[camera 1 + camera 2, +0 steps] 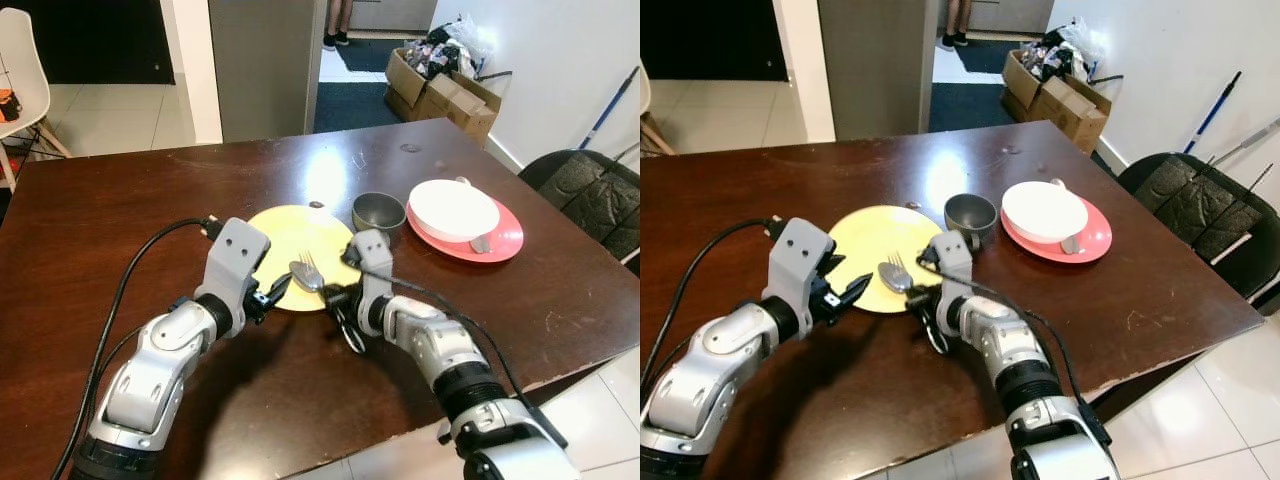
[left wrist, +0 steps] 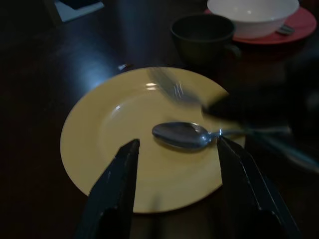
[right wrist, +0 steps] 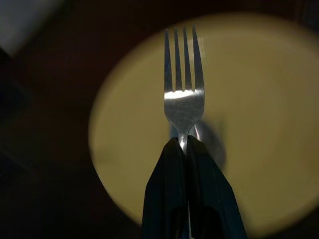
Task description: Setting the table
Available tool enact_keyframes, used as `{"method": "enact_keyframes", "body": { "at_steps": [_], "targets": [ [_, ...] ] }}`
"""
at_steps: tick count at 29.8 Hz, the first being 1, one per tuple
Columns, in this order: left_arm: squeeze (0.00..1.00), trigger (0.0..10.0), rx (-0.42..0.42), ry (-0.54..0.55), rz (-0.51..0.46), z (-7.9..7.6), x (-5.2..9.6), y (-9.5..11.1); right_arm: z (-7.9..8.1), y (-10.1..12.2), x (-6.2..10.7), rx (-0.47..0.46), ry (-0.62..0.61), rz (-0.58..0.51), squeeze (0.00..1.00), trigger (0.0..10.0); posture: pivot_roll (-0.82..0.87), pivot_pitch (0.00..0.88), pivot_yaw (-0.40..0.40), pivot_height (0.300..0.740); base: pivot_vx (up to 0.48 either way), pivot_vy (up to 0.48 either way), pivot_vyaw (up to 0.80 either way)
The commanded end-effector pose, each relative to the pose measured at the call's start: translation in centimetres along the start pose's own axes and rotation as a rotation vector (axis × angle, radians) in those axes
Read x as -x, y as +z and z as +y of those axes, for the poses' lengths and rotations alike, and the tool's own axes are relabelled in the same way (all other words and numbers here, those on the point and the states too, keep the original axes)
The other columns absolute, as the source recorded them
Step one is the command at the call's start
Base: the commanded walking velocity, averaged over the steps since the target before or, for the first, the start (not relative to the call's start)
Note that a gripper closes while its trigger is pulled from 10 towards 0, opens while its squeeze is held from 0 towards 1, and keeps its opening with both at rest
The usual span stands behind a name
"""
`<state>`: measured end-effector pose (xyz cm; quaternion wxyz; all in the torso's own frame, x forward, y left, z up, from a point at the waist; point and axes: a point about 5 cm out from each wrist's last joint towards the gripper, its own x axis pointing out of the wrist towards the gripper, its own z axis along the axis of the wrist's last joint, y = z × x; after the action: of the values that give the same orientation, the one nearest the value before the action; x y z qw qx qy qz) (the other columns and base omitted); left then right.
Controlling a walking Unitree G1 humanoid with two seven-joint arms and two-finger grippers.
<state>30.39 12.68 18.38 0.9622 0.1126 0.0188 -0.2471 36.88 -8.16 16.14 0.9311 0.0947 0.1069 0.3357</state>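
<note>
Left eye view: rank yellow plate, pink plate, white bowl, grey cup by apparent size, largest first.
1. Yellow plate, though the grippers cover part of it.
2. Pink plate, close behind; it sits slightly farther back, so that gap is unsure.
3. White bowl, resting on the pink plate.
4. Grey cup, clearly smallest.

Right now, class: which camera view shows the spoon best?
The left wrist view: the spoon lies bowl-up on the yellow plate, framed by the open left gripper. In the right wrist view the held fork mostly hides it; both eye views reveal it partly, behind the right gripper.
</note>
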Motion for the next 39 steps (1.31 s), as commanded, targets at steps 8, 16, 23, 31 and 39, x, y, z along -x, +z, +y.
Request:
{"method": "enact_keyframes", "body": {
  "at_steps": [8, 16, 23, 31, 39],
  "targets": [
    [0.00, 10.0, 0.005, 0.051, -0.024, 0.6, 0.0, 0.5, 3.1, 6.0, 1.5, 0.038, 0.088, -0.344, 0.00, 10.0, 0.06, 0.070, 0.014, 0.740, 0.000, 0.000, 0.00],
    [0.00, 10.0, 0.028, 0.142, -0.053, 1.8, 0.3, 1.1, 2.9, 5.8, 2.3, 0.142, -0.087, -0.431, 0.00, 10.0, 0.04, 0.079, 0.009, 0.740, 0.000, 0.000, 0.00],
    [0.00, 10.0, 0.067, 0.235, -0.068, 2.9, 1.3, 0.7, 0.8, 3.9, 4.8, 0.229, -0.317, -0.390, 0.00, 10.0, 0.02, 0.067, 0.037, 0.740, 0.000, 0.000, 0.00],
    [0.00, 10.0, 0.086, 0.283, -0.077, 3.7, 2.0, 0.5, 0.5, 2.9, 6.5, 0.260, -0.389, -0.400, 0.00, 10.0, 0.00, 0.052, 0.051, 0.740, 0.000, 0.000, 0.00],
    [0.00, 10.0, 0.116, 0.309, -0.114, 3.7, 2.4, 0.6, 0.2, 2.6, 7.4, 0.283, -0.447, -0.401, 0.00, 10.0, 0.01, 0.035, 0.065, 0.740, 0.000, 0.000, 0.00]
  ]
}}
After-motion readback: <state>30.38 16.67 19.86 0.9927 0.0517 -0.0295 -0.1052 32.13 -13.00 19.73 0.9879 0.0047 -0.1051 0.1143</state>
